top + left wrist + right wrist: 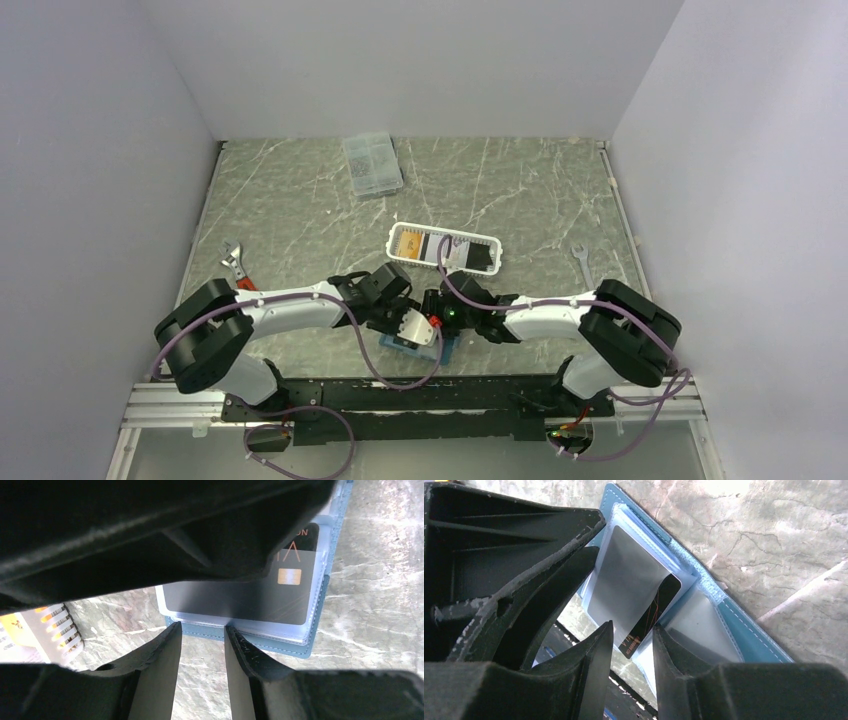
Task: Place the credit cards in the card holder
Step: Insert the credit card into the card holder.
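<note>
The teal card holder (744, 630) lies open at the table's near edge, under both grippers, and shows in the top view (447, 347). A black card (235, 600) sits partly in its clear sleeve; one corner (649, 617) sticks out. My left gripper (202, 628) is open, its tips at the holder's left edge. My right gripper (631, 630) is open, with the card's free corner between its tips and one finger on the sleeve. A yellow card (410, 243) and another black card (480, 257) lie in the white basket (443, 232).
A clear compartment box (372, 165) stands at the back. A red-handled wrench (237, 265) lies at the left edge and a plain wrench (582, 262) at the right. The basket also shows in the left wrist view (50, 627). The two grippers crowd each other.
</note>
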Controlling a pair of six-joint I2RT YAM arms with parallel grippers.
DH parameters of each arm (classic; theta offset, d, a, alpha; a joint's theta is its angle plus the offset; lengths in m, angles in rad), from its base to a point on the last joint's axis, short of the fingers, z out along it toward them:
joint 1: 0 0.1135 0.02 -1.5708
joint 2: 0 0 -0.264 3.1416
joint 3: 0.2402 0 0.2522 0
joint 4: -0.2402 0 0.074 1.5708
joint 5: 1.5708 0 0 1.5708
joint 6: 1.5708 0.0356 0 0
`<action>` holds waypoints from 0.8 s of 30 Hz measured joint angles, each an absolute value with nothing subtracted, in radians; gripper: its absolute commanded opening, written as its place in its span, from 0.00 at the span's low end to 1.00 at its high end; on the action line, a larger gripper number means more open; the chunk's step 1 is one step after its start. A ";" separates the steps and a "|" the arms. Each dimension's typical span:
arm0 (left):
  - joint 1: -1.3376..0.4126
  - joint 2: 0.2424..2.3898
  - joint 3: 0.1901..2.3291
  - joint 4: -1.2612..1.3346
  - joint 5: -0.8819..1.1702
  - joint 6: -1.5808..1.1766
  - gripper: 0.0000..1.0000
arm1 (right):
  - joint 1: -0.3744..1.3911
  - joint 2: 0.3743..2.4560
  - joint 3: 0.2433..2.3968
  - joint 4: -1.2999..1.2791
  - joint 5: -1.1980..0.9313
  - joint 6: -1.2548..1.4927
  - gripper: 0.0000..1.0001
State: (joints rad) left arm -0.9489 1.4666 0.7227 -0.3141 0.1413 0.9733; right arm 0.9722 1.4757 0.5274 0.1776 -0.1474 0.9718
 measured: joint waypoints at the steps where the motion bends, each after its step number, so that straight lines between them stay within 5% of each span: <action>1: -0.949 1.470 0.726 -0.316 0.141 0.971 0.43 | 0.965 1.475 0.517 0.196 -0.162 0.974 0.40; 8: -0.934 1.502 0.771 -0.356 0.150 0.933 0.43 | 0.887 1.437 0.464 0.274 -0.239 0.991 0.52; 15: -0.870 1.494 0.836 -0.417 0.221 0.900 0.42 | 0.792 1.240 0.481 0.051 -0.242 0.939 0.64; 24: -0.665 1.450 1.026 -0.694 0.278 0.891 0.42 | 0.604 1.161 0.816 -0.279 -0.218 0.761 0.71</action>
